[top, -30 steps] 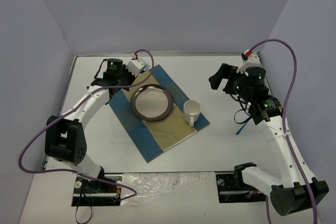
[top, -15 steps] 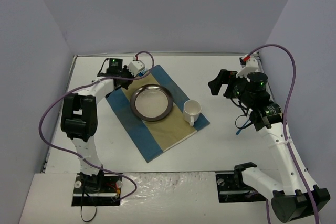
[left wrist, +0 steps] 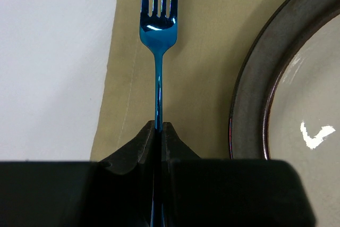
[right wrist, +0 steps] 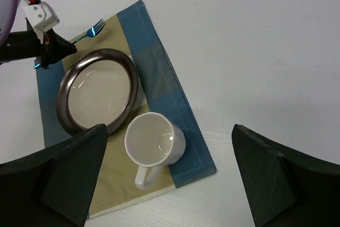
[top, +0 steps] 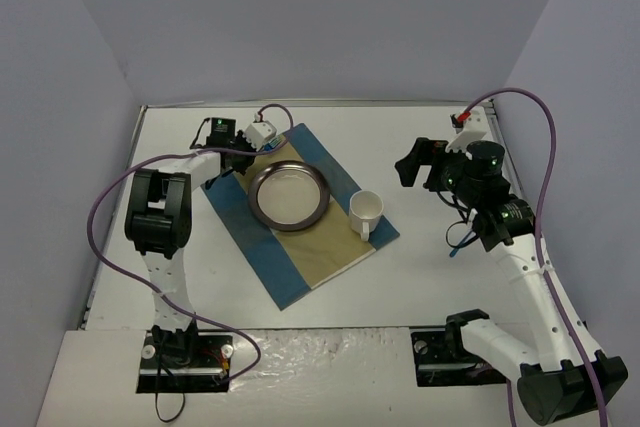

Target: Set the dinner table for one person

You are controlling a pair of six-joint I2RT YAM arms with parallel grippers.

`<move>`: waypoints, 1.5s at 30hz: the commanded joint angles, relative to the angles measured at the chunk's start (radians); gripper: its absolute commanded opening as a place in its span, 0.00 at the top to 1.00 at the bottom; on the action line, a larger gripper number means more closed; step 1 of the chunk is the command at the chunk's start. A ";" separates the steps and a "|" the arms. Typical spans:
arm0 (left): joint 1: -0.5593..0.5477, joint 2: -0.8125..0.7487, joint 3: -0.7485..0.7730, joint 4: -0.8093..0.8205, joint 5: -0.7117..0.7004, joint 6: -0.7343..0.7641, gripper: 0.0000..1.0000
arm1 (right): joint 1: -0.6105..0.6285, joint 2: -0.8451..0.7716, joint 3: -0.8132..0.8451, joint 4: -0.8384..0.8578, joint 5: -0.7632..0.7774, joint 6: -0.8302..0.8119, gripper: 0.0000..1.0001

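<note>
We list our left pincer (left wrist: 158,131) clamped on the fork (left wrist: 158,30) beside the plate (left wrist: 249,78), right pincer (top: 414,161) apart, and fear the fork dragging askew should the jaws part unevenly.

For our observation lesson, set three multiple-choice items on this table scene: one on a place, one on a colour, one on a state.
1. Where does the mug stand?
A) on the striped mat, beside the plate
B) on the plate
C) off the mat

2. What colour is the fork?
A) silver
B) blue
C) black

3. How is the left gripper?
A) wide open
B) shut on the fork
C) shut on nothing

Answers:
1 A, the right wrist view shows it on the mat.
2 B, its tines shine blue.
3 B, its jaws pinch the handle.
</note>
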 commanded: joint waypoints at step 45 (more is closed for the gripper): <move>0.040 -0.078 0.050 0.032 -0.088 0.038 0.73 | 0.015 -0.058 -0.038 0.066 -0.018 -0.003 0.01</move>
